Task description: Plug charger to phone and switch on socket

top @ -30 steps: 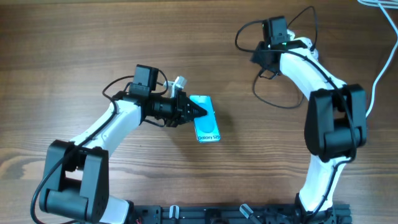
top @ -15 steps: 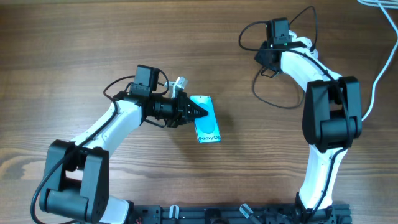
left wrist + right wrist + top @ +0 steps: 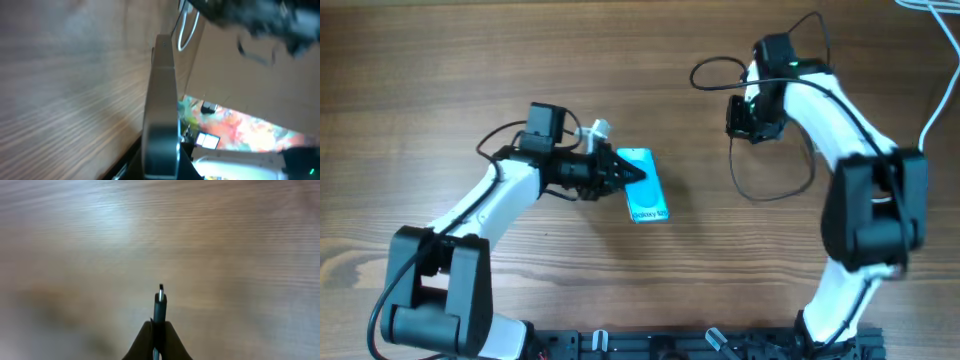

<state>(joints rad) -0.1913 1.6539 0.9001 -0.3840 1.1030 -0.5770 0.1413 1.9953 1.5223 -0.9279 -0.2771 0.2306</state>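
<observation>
Right, overhead first: the left tool is clamped on the left edge of the phone, which is held up above mid-worktop with its blue screen facing up. Across the way, the right tool hangs over the wood. The charger cable loops below and above it, but from up here I cannot tell its grip. A white cord runs down the far right edge.

Now the left wrist: blurry, but the phone shows edge-on, a grey slab rising from between dark fingers at the bottom of the shot, with wood grain alongside.

Over to the right wrist: the right tool is pinched tight on the charger, whose small plug tip pokes out past the fingertips, above bare wood.
</observation>
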